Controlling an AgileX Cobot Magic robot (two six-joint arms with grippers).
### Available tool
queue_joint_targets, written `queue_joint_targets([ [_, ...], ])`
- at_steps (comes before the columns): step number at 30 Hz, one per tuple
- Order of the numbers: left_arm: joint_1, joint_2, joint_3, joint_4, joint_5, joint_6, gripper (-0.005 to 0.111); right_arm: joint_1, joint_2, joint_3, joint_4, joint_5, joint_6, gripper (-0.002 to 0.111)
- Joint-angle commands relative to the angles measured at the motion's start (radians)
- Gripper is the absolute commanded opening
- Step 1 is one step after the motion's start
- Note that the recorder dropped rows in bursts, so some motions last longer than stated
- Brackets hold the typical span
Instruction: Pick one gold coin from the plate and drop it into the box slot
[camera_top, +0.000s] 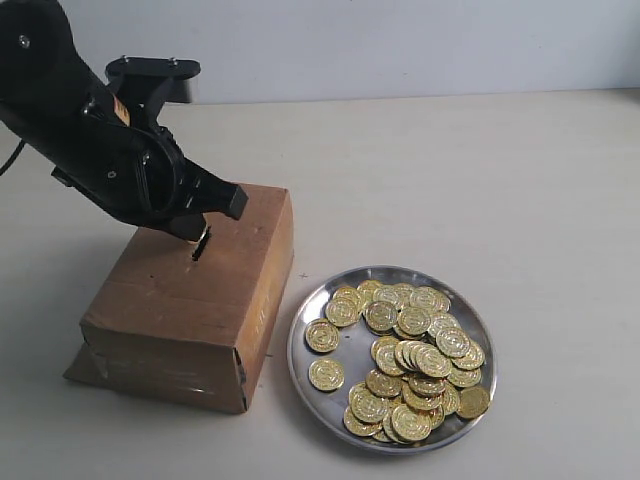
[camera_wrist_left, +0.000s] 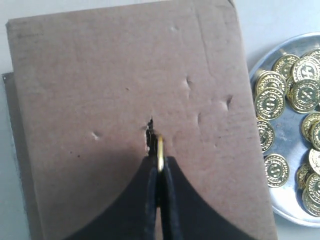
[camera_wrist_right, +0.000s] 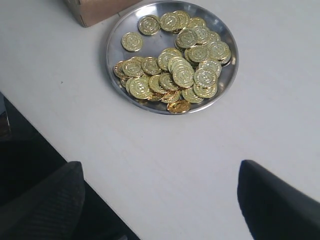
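Observation:
The brown cardboard box (camera_top: 190, 300) stands left of the silver plate (camera_top: 310, 355), which holds several gold coins (camera_top: 415, 360). My left gripper (camera_top: 203, 238) hovers just over the box top, shut on one gold coin (camera_wrist_left: 160, 152) held on edge. The coin's tip sits right at the ragged dark slot (camera_wrist_left: 149, 134) in the box (camera_wrist_left: 100, 90). The plate (camera_wrist_left: 295, 135) shows beside the box in the left wrist view. My right gripper (camera_wrist_right: 160, 190) is open over bare table near its edge, well short of the plate (camera_wrist_right: 112, 37). It does not show in the exterior view.
The pale tabletop (camera_top: 480, 180) stretches behind and right of the plate. A corner of the box (camera_wrist_right: 92, 10) shows in the right wrist view. The table's dark front edge (camera_wrist_right: 30, 155) runs close by the right gripper.

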Motion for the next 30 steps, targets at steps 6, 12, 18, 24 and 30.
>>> queue_joint_targets([
  [6,-0.005,0.032,-0.008,0.008,0.019,0.019,0.008,-0.005,-0.006,0.005,-0.005,-0.011,-0.002,0.078],
  [12,-0.005,0.042,-0.008,0.008,0.023,0.019,0.022,-0.005,-0.006,0.005,-0.005,-0.011,-0.005,0.078],
  [18,-0.005,0.042,-0.008,0.008,0.021,0.026,0.029,-0.005,-0.006,0.005,-0.005,-0.011,-0.005,0.078],
  [24,-0.005,0.009,-0.011,0.008,0.023,0.071,0.057,-0.005,-0.006,0.005,-0.005,-0.009,-0.004,0.078],
  [30,-0.005,-0.141,-0.076,0.013,0.039,0.238,0.034,-0.005,-0.006,0.005,-0.013,-0.053,-0.027,0.068],
])
